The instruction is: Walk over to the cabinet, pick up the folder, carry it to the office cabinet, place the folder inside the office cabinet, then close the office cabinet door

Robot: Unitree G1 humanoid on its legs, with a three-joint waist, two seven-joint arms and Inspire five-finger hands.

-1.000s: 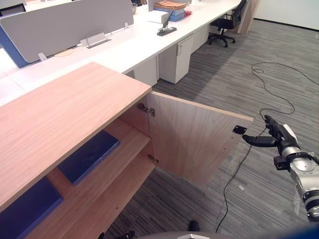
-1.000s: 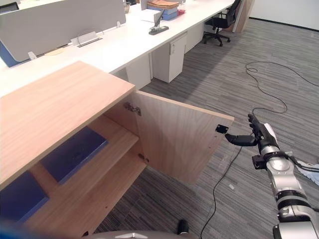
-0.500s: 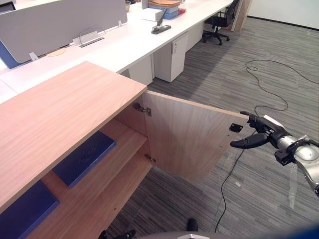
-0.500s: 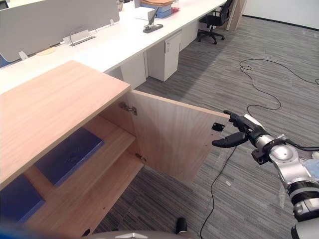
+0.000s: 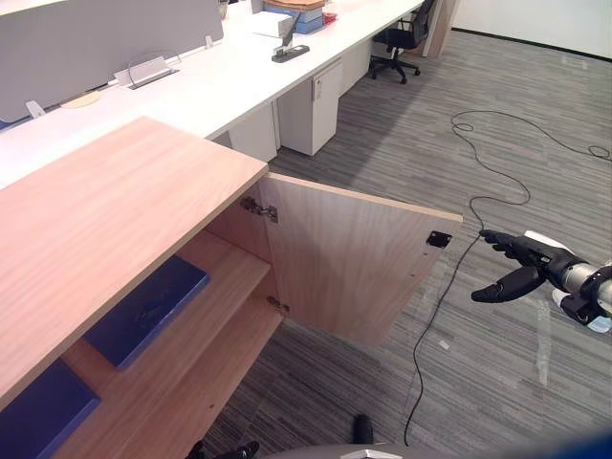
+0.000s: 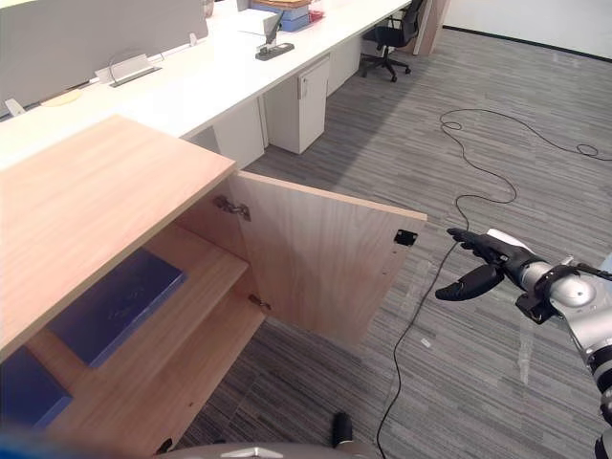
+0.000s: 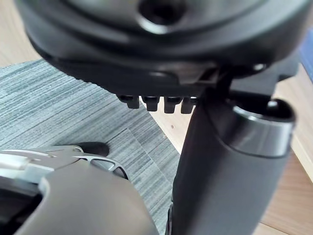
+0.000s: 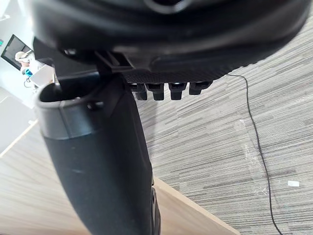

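The folder [image 5: 145,310] already lies flat on the upper shelf [image 5: 225,277] inside the office cabinet [image 5: 124,210], with a second blue folder [image 5: 43,416] on the same shelf nearer you, so what's left looks like the door [image 5: 354,258]. It stands swung well out over the floor [image 5: 516,382]. Your right hand [image 5: 540,264] hangs just beyond the door's free edge, apart from it, fingers [image 5: 507,245] straight and spread from the thumb, holding nothing. Your left hand [image 7: 146,54] sits low beside the cabinet's open front; its fingers look relaxed and empty too. To close it cleanly, bring the right hand round to the outer face near the free edge, lay the flat fingers on the wood and push in a steady arc toward the cabinet. Avoid hooking the edge. Keep the left hand out of the opening so it isn't caught.
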